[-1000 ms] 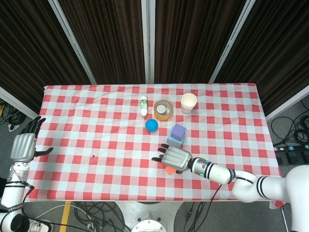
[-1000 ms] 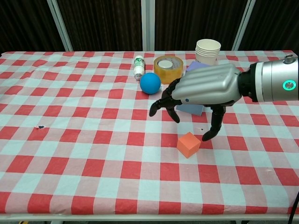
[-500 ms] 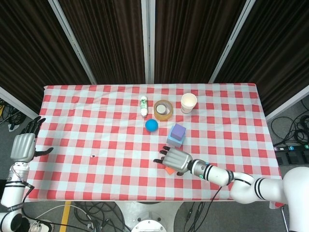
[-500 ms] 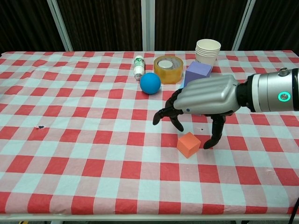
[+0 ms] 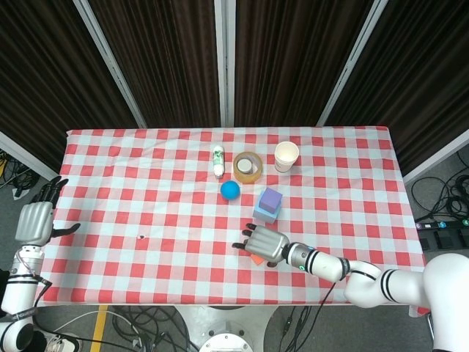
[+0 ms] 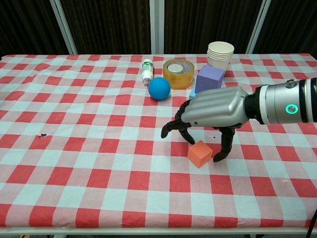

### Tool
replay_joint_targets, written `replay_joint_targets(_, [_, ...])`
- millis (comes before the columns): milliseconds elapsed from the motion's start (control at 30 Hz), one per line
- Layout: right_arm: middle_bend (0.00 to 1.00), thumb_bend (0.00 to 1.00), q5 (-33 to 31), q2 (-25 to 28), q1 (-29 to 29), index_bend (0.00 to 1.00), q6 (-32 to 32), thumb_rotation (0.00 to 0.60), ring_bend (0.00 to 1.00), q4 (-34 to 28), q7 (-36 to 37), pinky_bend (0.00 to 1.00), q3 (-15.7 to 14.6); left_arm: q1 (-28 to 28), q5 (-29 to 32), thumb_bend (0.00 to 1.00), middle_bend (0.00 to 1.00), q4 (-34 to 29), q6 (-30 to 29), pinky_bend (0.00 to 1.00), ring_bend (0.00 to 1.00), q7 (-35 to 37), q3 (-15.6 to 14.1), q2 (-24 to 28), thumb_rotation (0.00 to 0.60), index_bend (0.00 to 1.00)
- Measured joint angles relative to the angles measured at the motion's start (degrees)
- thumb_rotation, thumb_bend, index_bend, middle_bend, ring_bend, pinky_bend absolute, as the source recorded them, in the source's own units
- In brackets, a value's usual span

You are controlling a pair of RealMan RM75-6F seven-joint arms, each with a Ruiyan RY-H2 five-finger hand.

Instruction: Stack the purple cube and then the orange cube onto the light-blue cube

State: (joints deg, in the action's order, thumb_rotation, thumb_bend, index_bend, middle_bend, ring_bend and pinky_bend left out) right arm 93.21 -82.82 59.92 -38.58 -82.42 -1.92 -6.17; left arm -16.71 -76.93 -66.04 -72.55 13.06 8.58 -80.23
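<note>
Right hand (image 6: 214, 110) hovers spread, grasping nothing, directly over the orange cube (image 6: 200, 153), lower centre of chest view; fingers straddle it, not touching. Purple cube (image 6: 210, 78) already sits on light-blue cube (image 5: 259, 214), just behind. Left hand (image 5: 34, 222) spread, far left, well apart.

right robot hand (image 5: 264, 244) over orange cube (image 5: 256, 259) | purple cube (image 5: 271, 199) on light-blue cube (image 5: 261, 214)

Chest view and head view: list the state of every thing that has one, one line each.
Purple cube: already stacked on the light-blue cube.
Orange cube: on the table, not gripped.
Right hand: fingers spread over the orange cube.
Left hand: open, holding nothing.
Paper cup: upright.
Bottle: lying down.
</note>
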Motion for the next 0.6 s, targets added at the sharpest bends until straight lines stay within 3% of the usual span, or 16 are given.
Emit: replay_joint_targets(600, [0.52, 0.11, -0.31, -2.44, -0.3, 0.17, 0.83, 0.6, 0.24, 2.27, -0.51, 0.13, 1.19, 0.05, 0.52, 0.11, 0.17, 0.41, 0.57, 0.25, 0.13, 0.25, 0.06, -0.2, 0.6, 0.16])
